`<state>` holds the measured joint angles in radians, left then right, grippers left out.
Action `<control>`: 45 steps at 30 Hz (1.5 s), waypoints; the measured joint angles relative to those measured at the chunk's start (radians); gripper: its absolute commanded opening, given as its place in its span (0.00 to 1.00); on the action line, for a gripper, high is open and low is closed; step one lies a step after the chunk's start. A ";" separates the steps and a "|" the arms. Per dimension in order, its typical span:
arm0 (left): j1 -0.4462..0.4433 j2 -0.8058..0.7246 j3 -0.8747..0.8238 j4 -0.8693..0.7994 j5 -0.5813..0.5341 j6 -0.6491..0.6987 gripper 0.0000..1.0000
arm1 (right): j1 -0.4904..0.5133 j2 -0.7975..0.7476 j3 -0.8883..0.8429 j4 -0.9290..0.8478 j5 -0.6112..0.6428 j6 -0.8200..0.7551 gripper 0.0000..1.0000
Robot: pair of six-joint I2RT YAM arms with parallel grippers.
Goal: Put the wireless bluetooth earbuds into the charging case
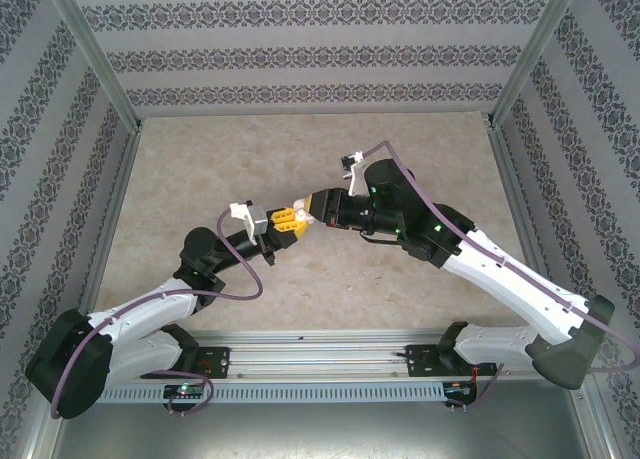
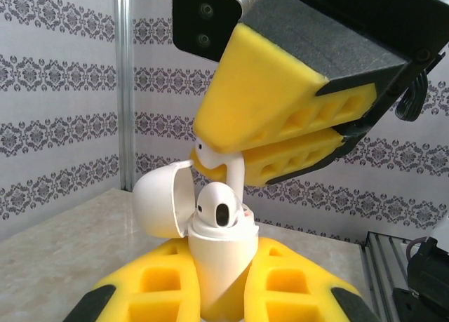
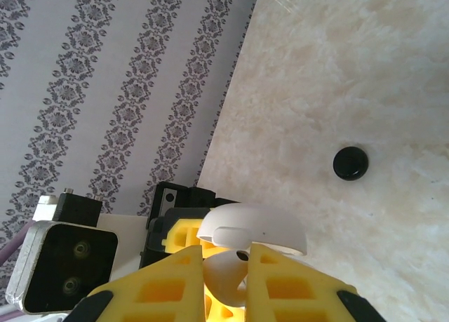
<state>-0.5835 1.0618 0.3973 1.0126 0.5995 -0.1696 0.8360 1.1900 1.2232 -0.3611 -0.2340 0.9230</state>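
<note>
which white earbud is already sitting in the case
The earbud with the dark oval opening, sitting in the open charging case; the other white earbud is higher, pinched in the right end effector.

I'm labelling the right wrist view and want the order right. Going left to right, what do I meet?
wrist camera → case lid → black piece

Jaws pinch a white earbud [image 3: 226,278] beside the open charging case [image 3: 252,229].
</note>
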 measured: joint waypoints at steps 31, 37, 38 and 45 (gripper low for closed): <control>0.000 -0.003 -0.002 0.006 -0.009 -0.027 0.00 | 0.006 0.013 0.051 -0.168 0.086 0.015 0.45; 0.000 -0.039 -0.004 -0.003 -0.008 -0.039 0.00 | -0.001 -0.019 0.098 -0.239 0.117 -0.014 0.48; 0.000 -0.054 -0.008 -0.003 -0.008 -0.040 0.00 | -0.006 -0.024 0.113 -0.251 0.115 -0.018 0.49; 0.000 -0.141 -0.015 -0.074 0.027 -0.044 0.00 | -0.097 -0.004 0.240 -0.320 0.033 -0.094 0.37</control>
<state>-0.5838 0.9211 0.3820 0.9382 0.6262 -0.2138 0.7395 1.1862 1.4628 -0.6815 -0.2012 0.8288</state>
